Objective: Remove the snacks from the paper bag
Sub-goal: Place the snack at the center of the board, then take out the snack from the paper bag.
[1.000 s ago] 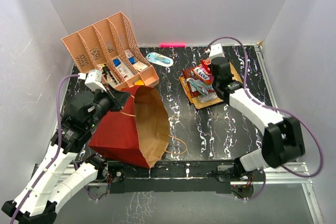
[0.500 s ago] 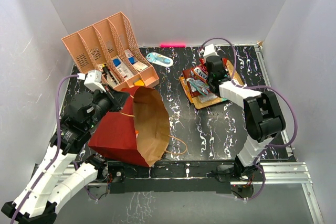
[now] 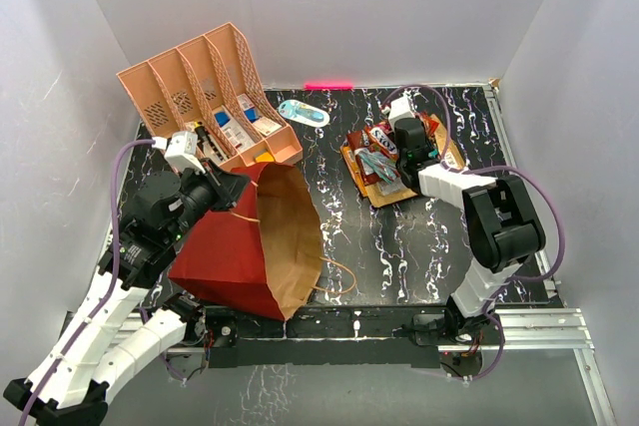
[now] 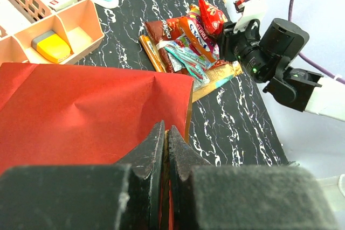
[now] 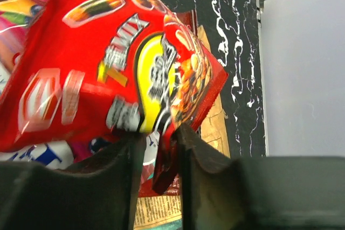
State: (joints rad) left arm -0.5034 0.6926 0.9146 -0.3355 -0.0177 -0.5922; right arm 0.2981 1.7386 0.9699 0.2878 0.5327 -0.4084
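A dark-red paper bag point(image 3: 225, 251) lies on its side at the near left of a black marbled surface point(image 3: 419, 246). Its brown-lined mouth opens towards the right. The left gripper point(image 4: 164, 131) is pinched tight on the bag's upper edge. At the far right, a pile of snacks point(image 3: 374, 169) lies outside the bag. The right gripper point(image 5: 160, 139) sits at the pile, its fingers opening at the lower edge of a red packet point(image 5: 102, 63). A peach organizer point(image 3: 190, 87) stands at the far left.
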